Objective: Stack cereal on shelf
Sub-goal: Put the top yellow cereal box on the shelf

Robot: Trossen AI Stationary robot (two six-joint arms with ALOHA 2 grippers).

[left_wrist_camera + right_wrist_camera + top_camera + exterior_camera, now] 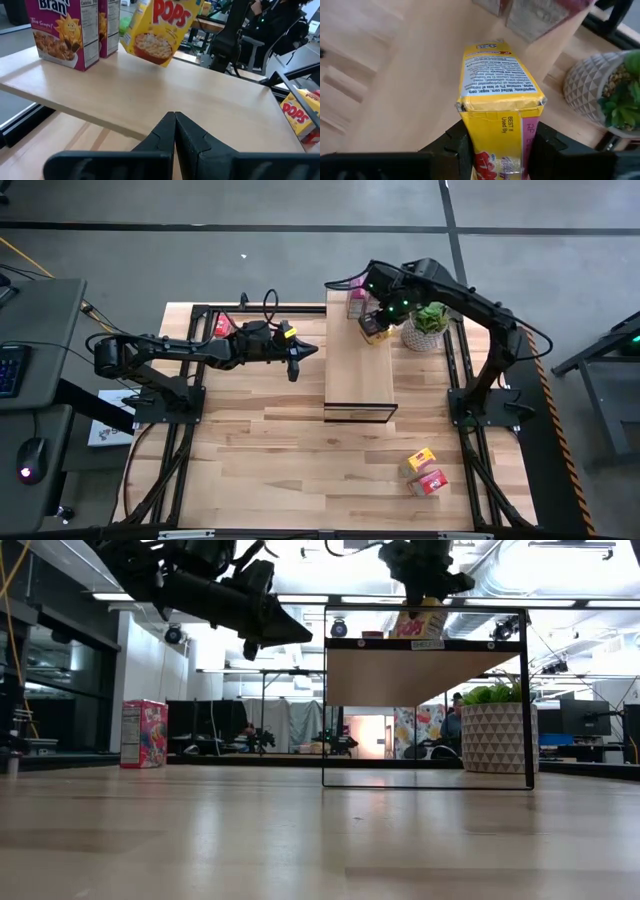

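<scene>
Cereal [499,95] — between right fingers [454,145]

Hidden in the high view behind the right gripper [377,323]: most of the yellow cereal box [374,330] over the shelf [355,370]. Cut off by the left wrist view's upper edge: tops of the two pink boxes [65,30] and of the tilted yellow one. Blurred past reading in the right wrist view: the pink boxes' faces. Too small to read in the high view: labels of the two boxes [425,472] near the tabletop's front right corner.
</scene>
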